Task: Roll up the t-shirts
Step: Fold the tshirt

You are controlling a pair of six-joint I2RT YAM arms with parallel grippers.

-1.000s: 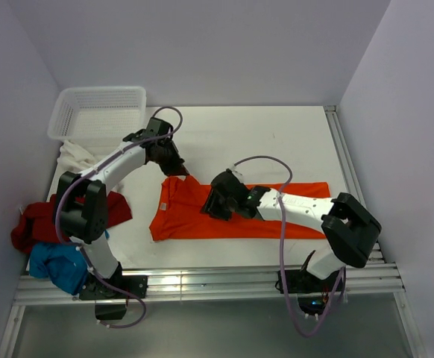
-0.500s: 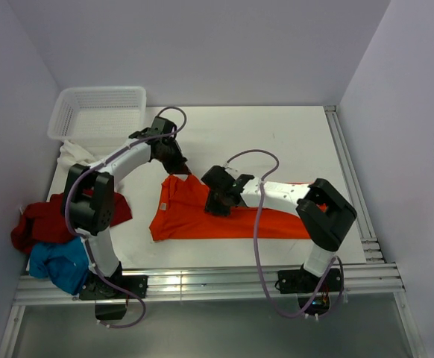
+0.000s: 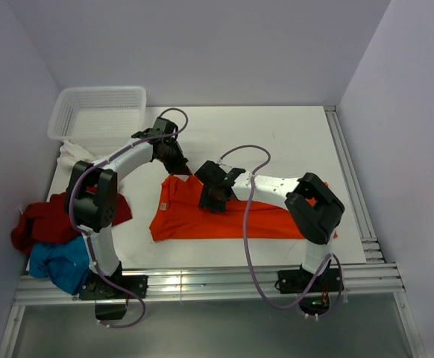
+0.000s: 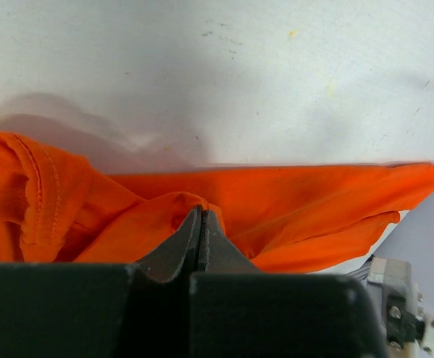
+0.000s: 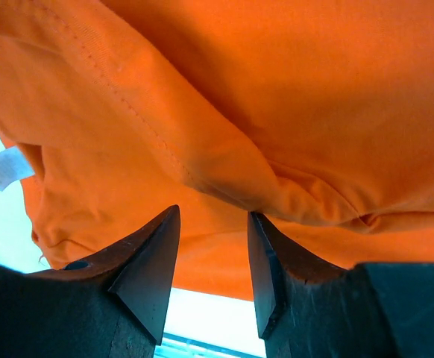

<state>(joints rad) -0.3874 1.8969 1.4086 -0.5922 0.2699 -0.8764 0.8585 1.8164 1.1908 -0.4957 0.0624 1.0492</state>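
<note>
Left gripper [image 4: 200, 227] jaws pressed together, pinching a raised fold at the far edge of the orange t-shirt [image 3: 191, 220], near its collar end. Right gripper [image 5: 211, 250] jaws apart, nothing clamped, tips down on the same shirt just beside the left gripper, a soft ridge of orange cloth running across ahead of the gap. The shirt lies lengthwise across the near-middle of the table [image 3: 277, 138], collar end left with a small white label [image 3: 162, 207] showing. Its near edge is straight and sits close to the near rail [image 3: 217, 282], with a strip of bare table between. The far edge is lifted and bunched where the left gripper pinches it, and the right end reaches out close to the side rail [image 3: 344, 164]. The right arm stretches over the shirt's length and covers part of it. Wide bare table beyond the shirt's far edge, up to the back wall. Left side is crowded: white mesh basket [image 3: 98, 112] in the far-left corner, a white t-shirt [image 3: 74, 156] touching its near side, a dark red t-shirt [image 3: 42, 220] and a blue t-shirt [image 3: 57, 265] bunched at the near-left corner, spilling past the table edge.
</note>
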